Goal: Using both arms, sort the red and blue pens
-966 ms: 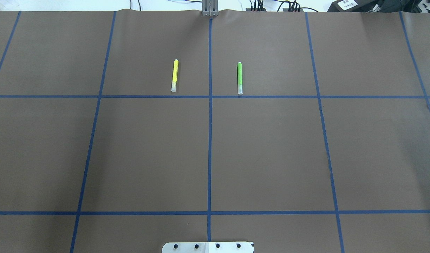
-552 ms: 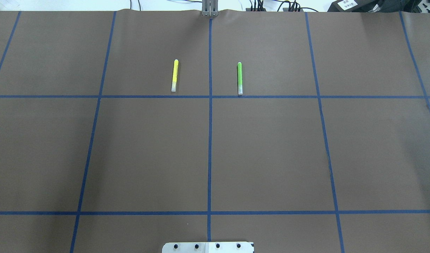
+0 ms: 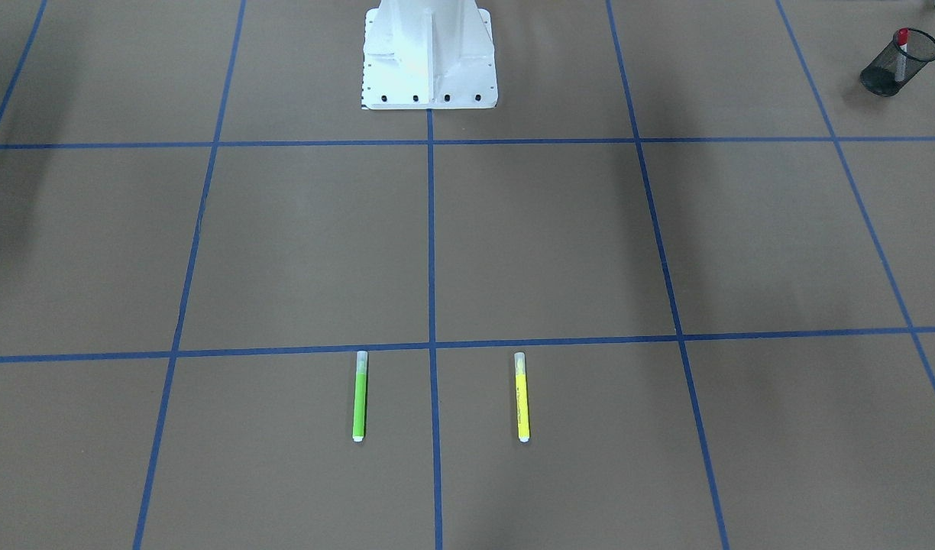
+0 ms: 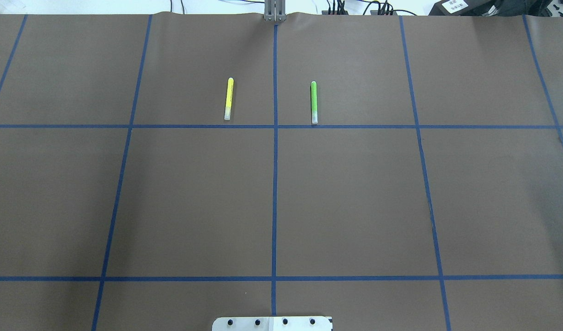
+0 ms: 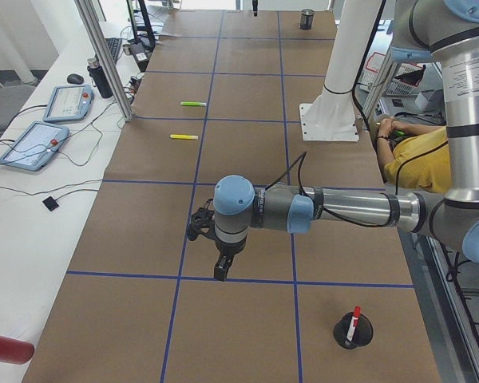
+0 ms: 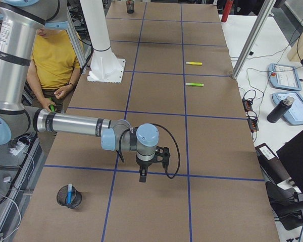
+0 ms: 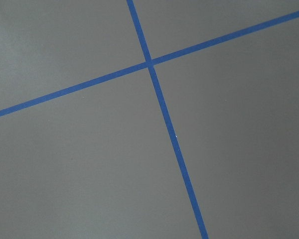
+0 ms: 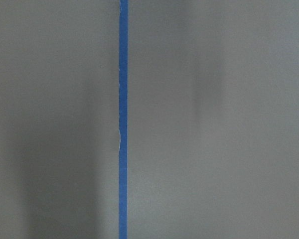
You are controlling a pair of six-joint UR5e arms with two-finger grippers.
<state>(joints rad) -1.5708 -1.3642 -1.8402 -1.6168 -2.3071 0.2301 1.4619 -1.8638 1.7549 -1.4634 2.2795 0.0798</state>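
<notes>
Red pen (image 5: 354, 322) and blue pen (image 6: 69, 192) stand in separate mesh cups (image 5: 343, 335), seemingly sorted by colour; whether the left claw (image 5: 221, 270) or right claw (image 6: 143, 175) is open cannot be told.

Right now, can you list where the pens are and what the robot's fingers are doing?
red pen: in left mesh cup
blue pen: in right mesh cup
yellow marker: flat on table, left of middle line
green marker: flat on table, right of middle line
left fingers: above bare table, open or shut unclear
right fingers: above bare table, open or shut unclear
</notes>
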